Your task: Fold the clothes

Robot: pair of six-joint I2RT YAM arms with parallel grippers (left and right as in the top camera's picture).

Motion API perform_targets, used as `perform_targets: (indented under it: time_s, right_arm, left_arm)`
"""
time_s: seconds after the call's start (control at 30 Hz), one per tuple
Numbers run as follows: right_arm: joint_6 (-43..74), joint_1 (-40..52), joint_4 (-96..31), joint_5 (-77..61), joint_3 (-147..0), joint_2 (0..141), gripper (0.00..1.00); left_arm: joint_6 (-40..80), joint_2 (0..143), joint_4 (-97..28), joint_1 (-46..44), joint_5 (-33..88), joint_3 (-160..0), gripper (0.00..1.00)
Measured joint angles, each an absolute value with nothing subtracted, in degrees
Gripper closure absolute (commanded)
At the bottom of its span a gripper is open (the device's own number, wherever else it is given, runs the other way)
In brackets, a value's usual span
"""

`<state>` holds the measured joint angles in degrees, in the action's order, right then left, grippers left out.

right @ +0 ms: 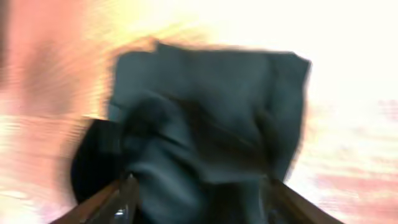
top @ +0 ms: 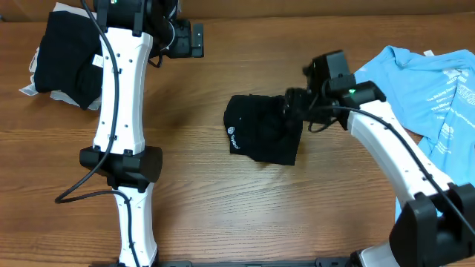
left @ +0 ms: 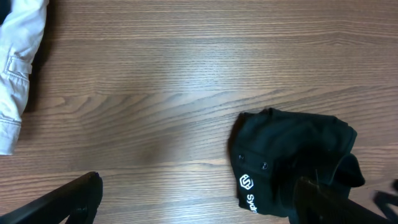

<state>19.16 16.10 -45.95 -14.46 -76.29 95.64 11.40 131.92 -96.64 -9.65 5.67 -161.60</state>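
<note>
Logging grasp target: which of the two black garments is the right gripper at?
The folded black T-shirt with the white logo at centre; right gripper is above its edge. The other black pile lies top-left in the overhead view.

Motion blur smears the black T-shirt [right: 205, 118]; the light blue T-shirt [top: 438, 89] is cropped
</note>
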Motion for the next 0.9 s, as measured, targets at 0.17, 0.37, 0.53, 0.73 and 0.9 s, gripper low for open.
perform_targets:
  time_s: [0.17, 0.37, 0.53, 0.73, 0.9]
  right_arm:
    - [15.68, 18.55, -45.69, -14.59, -77.1, 95.26, 0.27]
    - [14.09, 18.83, -45.06, -12.29, -77.1, 100.05, 0.27]
    - [13.04, 18.55, -44.58, -6.55, -77.03, 105.91, 0.59]
    - [13.37, 16.25, -44.84, -2.37, -77.41, 106.78, 0.96]
    - [13.5, 12.45, -50.11, -3.62, -82.96, 106.78, 0.96]
  left_arm:
    - [11.4, 131.92, -96.64, -9.65, 5.67, -161.6, 0.0]
    - [11.4, 131.92, -96.66, -9.65, 5.67, -161.6, 0.0]
    - [11.35, 131.92, -96.66, -9.65, 5.65, -161.6, 0.0]
    - [10.24, 131.92, -96.66, -9.65, 5.04, -161.6, 0.0]
    - [10.07, 131.92, -96.68, -9.65, 4.01, -161.6, 0.0]
